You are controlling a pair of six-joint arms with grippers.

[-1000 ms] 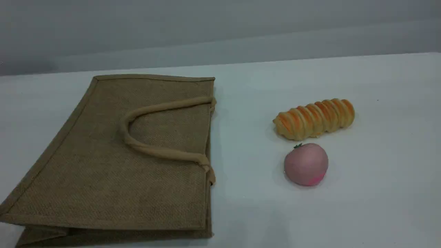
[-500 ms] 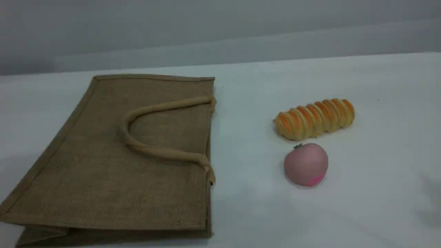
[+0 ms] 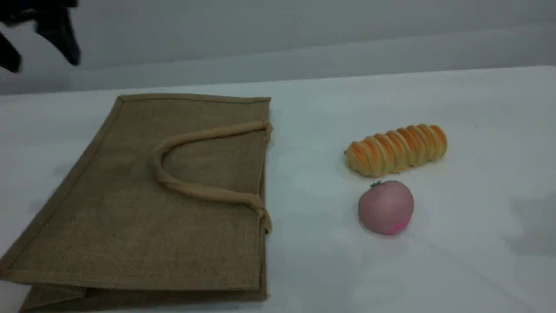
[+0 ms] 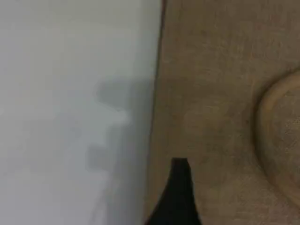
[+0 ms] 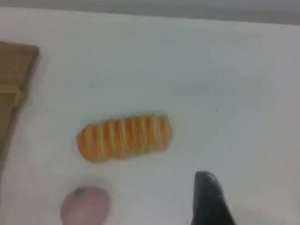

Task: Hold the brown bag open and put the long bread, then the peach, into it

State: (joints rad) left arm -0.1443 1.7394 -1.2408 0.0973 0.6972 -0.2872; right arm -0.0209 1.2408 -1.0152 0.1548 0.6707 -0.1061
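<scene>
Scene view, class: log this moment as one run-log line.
brown bag: flat, closed | long bread: on table | peach: beside bread | left end effector: open, above bag's far-left corner | nothing held

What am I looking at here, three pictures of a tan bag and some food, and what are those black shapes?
This is a robot with two arms working at a white table. The wide picture comes from a fixed camera looking across the table. The blurred black shape in its top left corner is the left gripper, its jaws open, holding nothing.

The other two pictures come from small cameras on each arm's wrist. The left one looks down on the brown bag, which lies flat and closed with its rope handle on top. The right one looks down on the long bread and the peach, lying close together on the table. The black tip at its bottom edge is the right gripper; it touches nothing, though how wide it stands is unclear.
</scene>
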